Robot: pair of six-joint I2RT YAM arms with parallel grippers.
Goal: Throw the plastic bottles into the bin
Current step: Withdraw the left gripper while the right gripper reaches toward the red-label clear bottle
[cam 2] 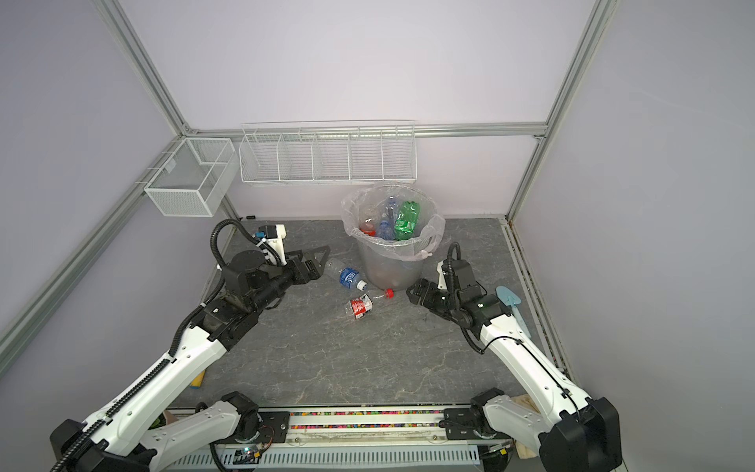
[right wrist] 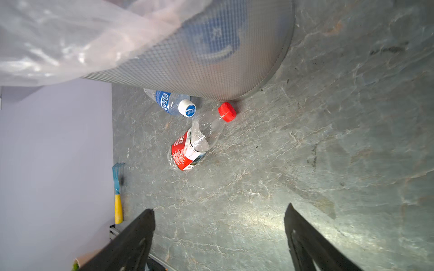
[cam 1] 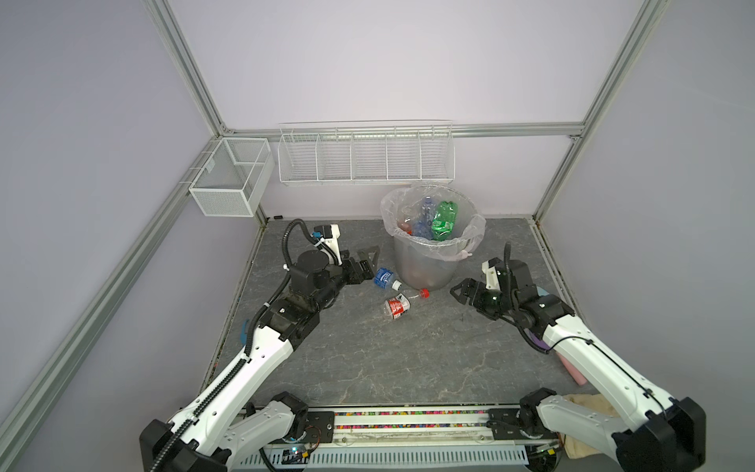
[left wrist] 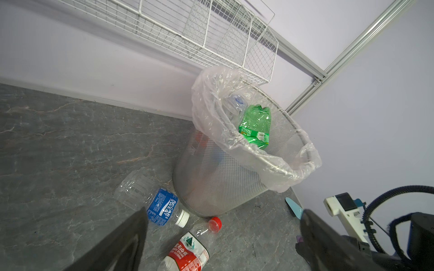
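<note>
The bin (cam 1: 425,261) stands on the grey marbled surface (cam 1: 367,351) below the long white wire basket (cam 1: 365,157), its clear bag liner (cam 1: 476,233) folded over the rim. Inside it lie several plastic bottles, among them a green bottle (cam 1: 444,220) leaning against a clear one with a blue label (cam 1: 425,212).

Two bottles lie on their sides just beside the bin's base: a blue-labelled Pocari Sweat bottle (cam 1: 386,280) with a white cap, close to the bin wall, and a crushed red-labelled bottle (cam 1: 398,306) whose red cap (cam 1: 424,293) points toward the bin.

The left gripper (cam 1: 369,261) hovers near the blue-labelled bottle, fingers (left wrist: 122,241) spread wide and empty. The right gripper (cam 1: 459,290) sits on the bin's other side, near its base, fingers (right wrist: 136,237) also apart, gripping nothing.
</note>
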